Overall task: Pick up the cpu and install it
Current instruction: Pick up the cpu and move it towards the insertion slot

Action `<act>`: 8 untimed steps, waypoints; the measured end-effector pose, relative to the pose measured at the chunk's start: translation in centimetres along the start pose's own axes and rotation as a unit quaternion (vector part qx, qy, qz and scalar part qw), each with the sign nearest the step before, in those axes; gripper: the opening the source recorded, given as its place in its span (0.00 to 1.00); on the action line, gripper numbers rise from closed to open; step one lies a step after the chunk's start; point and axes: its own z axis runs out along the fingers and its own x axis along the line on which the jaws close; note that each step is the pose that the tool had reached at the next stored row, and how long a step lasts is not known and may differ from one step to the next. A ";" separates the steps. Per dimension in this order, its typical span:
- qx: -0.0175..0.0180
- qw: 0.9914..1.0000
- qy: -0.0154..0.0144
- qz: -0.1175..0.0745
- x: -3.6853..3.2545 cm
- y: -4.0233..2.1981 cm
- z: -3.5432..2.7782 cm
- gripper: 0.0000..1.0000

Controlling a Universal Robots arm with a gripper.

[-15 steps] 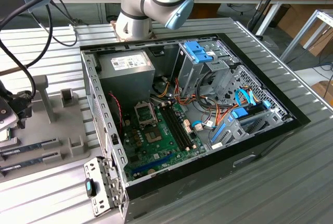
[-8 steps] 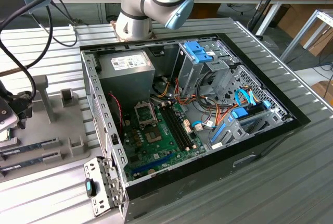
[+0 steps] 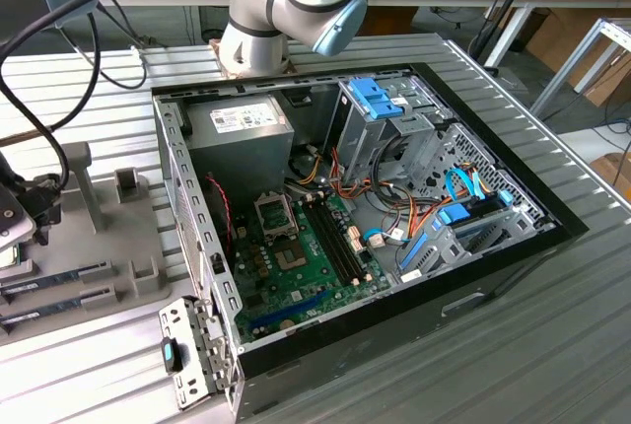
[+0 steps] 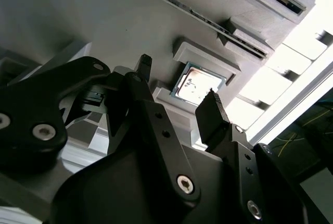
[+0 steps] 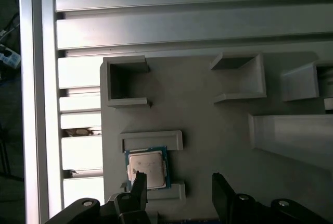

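CPU [image 5: 147, 168] in the first wrist view lies flat on the grey holder [image 5: 208, 130], seated between two raised lips. My tool [image 5: 179, 186] hangs above it, released and empty. One fingertip overlaps the chip's edge and the other stands well off, so the chip sits off-centre in my gap. In the second wrist view it shows between both fingertips. In the exterior view I hover at the exterior view's left, well apart from the open computer case [image 3: 424, 306].

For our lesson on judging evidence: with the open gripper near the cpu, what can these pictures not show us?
1. cpu, first wrist view: one corner hidden behind a finger of the gripper.
2. Grey tray, second wrist view: near part blocked by the gripper's body.
3. Motherboard socket, exterior view: too small to tell whether it is open.
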 end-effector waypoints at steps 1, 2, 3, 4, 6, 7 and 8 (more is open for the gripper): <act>0.000 1.000 0.000 0.000 0.00 0.00 0.04 0.62; 0.000 1.000 0.000 0.000 0.00 0.00 0.08 0.62; 0.000 1.000 0.000 0.000 0.00 0.00 0.10 0.62; 0.000 1.000 0.000 0.000 0.00 -0.01 0.12 0.62; 0.000 1.000 0.000 0.000 0.00 -0.01 0.17 0.62; 0.000 1.000 0.000 0.000 0.01 -0.01 0.20 0.62; 0.000 1.000 0.000 0.000 0.01 -0.01 0.22 0.62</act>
